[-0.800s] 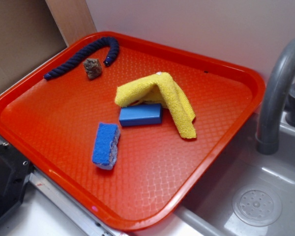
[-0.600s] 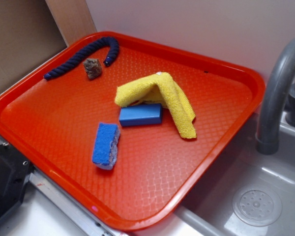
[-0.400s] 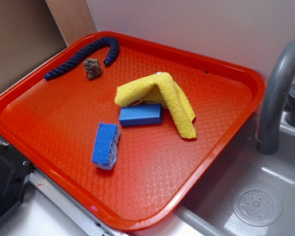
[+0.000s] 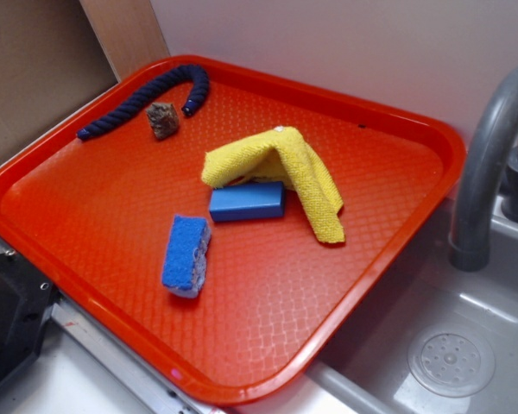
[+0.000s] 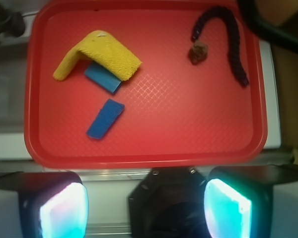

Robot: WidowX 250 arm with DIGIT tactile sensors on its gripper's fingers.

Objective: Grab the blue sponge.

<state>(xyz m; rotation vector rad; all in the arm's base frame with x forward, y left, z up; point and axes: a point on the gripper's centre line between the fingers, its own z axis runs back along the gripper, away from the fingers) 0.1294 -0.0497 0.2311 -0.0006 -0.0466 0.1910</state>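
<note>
The blue sponge is lying flat on the red tray, toward the tray's near edge in the outside view, with its fuzzy blue face up and a pale foam layer showing along its side. Nothing is touching it. Just beyond it, a smooth blue block is sitting half tucked under a folded yellow cloth; the two blue things are lying near each other but apart.

That closeness is making the main risk: from above, in the wrist view, the sponge and the block are both reading as flat blue rectangles, so a descent could be heading for the wrong one. The sponge is also sitting at an angle to the tray's edges, so fingers that are not turning to match it could be catching its corners and pushing it aside. Being soft, it is likely giving under pressure, and a shallow pinch could be slipping off.

The gripper is hovering well above the tray's near rim, its two pads standing wide apart with nothing between them.

Farther off, a dark blue rope and a small brown lump are lying at the far corner, well clear of the sponge.
</note>
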